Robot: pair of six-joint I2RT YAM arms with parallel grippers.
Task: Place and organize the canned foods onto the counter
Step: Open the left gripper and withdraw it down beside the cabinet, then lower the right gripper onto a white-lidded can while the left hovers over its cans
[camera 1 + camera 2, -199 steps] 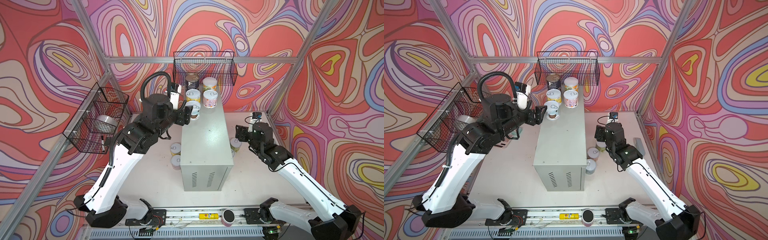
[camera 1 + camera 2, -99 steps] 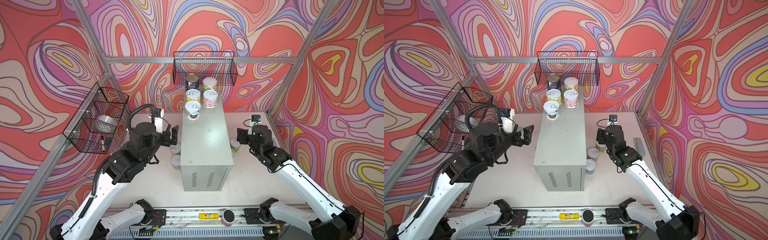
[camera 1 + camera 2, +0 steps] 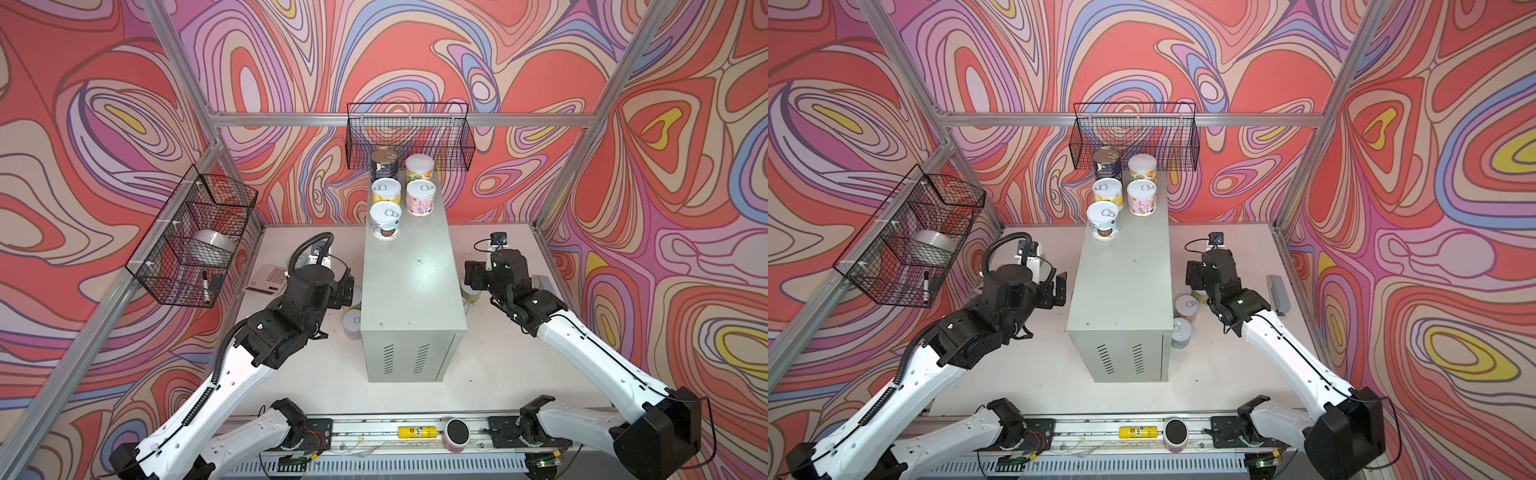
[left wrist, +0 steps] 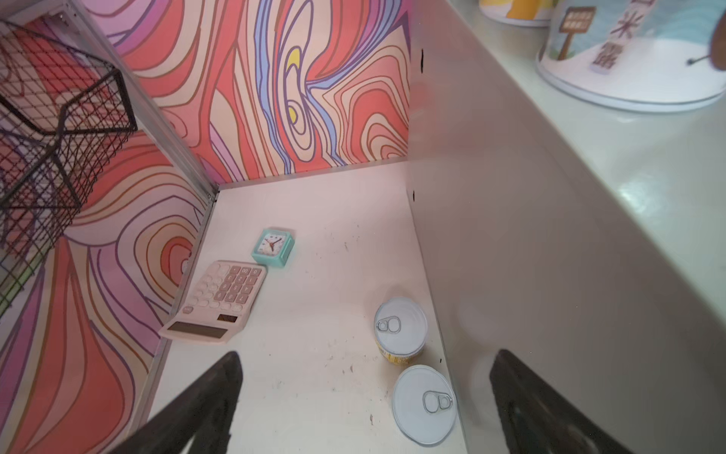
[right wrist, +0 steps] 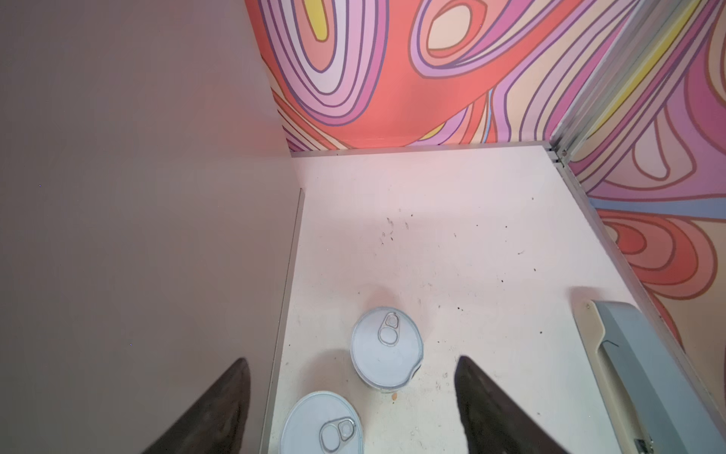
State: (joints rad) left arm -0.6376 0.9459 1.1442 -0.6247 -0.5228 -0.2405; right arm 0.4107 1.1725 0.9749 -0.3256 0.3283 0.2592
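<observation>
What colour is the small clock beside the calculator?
Mint green; the clock shows best in the left wrist view.

Five upright pull-tab tins (image 3: pixel 1108 192) at far end of light-grey metal cabinet (image 3: pixel 1125 286) top; three white-lidded tins (image 3: pixel 1186 306) on white tabletop (image 3: pixel 1225 365), right of it.

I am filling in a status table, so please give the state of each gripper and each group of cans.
left gripper: open, empty.
right gripper: open, empty.
five cans: upright, lids shut, on the far end of the counter.
two left cans: upright, lids shut, on the table beside the counter.
three right cans: upright, lids shut, on the table beside the counter.
</observation>
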